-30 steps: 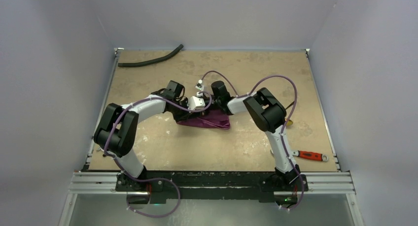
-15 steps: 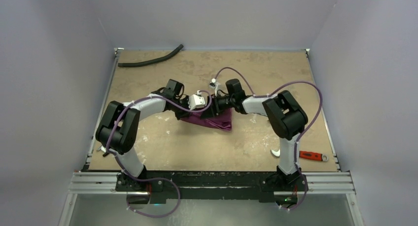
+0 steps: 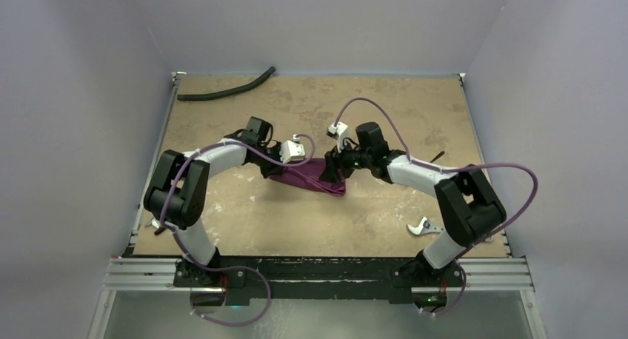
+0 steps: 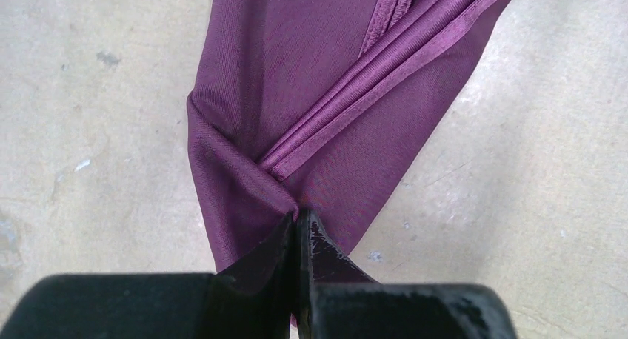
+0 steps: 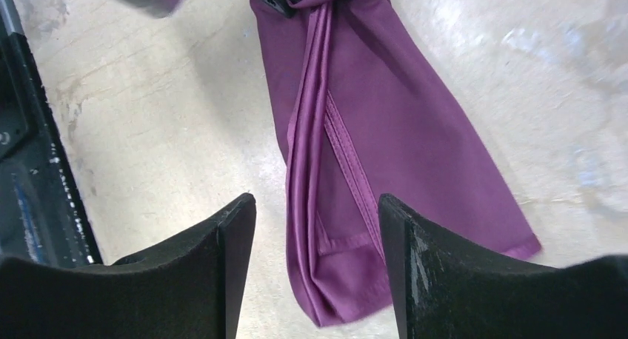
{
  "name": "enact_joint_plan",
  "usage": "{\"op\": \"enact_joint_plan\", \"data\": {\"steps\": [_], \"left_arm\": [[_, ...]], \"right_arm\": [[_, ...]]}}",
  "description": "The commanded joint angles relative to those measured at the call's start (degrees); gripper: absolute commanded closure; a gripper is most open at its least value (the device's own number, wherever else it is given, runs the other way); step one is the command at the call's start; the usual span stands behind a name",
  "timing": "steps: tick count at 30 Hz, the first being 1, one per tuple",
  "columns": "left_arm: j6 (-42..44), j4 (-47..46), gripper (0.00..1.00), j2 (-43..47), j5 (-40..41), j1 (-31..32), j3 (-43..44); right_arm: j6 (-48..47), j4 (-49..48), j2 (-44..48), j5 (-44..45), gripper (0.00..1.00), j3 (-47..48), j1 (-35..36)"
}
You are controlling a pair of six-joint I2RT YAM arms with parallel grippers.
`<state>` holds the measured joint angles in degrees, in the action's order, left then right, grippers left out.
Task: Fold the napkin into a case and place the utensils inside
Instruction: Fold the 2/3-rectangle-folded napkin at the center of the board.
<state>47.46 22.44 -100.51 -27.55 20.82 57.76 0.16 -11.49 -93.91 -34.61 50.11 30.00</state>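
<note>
At the centre of the overhead frame, the napkin (image 3: 312,180) lies on the tabletop (image 3: 311,228) as a narrow, doubled-over band, not yet a pouch. Its hemmed edges run lengthwise down the middle. The left fingers (image 4: 326,254) are pressed together on the gathered corner at its left end, with cloth bunched right at their tips.

The change is on the other side. A second ago the right fingers (image 5: 233,243) were down on the cloth, close beside the left ones. They have since sprung apart, let go and drawn back toward the right of the frame, and the whole right arm has swung out with them. They now hang spread over the band's squared-off right end and grip nothing.

I take that to mean a fold has just been laid and released, with my left pinch acting as the anchor. The case isn't finished: the band needs at least one more fold, and I see no utensil on or in the cloth. This thin, shiny fabric looks liable to slide open once released.

In the upper left of the frame, the black hose (image 3: 226,92) lies well apart.
</note>
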Motion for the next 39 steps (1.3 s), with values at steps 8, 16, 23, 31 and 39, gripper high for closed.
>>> {"op": "enact_joint_plan", "data": {"steps": [8,16,23,31,39], "left_arm": [[4.79,9.62,1.00,-2.50,6.65,-5.98,-2.75],[6.77,11.40,1.00,-2.55,7.17,-7.42,-2.83],[6.68,11.58,1.00,-2.68,6.64,-7.51,-2.57],[7.04,11.62,1.00,-3.03,6.81,-7.59,-2.35],[6.70,12.80,1.00,-2.39,4.39,-7.76,-0.97]], "right_arm": [[-21.27,9.66,4.23,8.89,0.34,1.32,6.92],[-33.52,5.03,3.54,19.80,0.30,-1.69,12.45],[-39.08,0.82,0.01,20.55,0.29,-1.41,12.46],[-41.79,2.32,-3.54,17.64,0.32,0.45,12.54],[-38.18,2.48,-4.88,17.09,0.88,3.25,12.48]]}}
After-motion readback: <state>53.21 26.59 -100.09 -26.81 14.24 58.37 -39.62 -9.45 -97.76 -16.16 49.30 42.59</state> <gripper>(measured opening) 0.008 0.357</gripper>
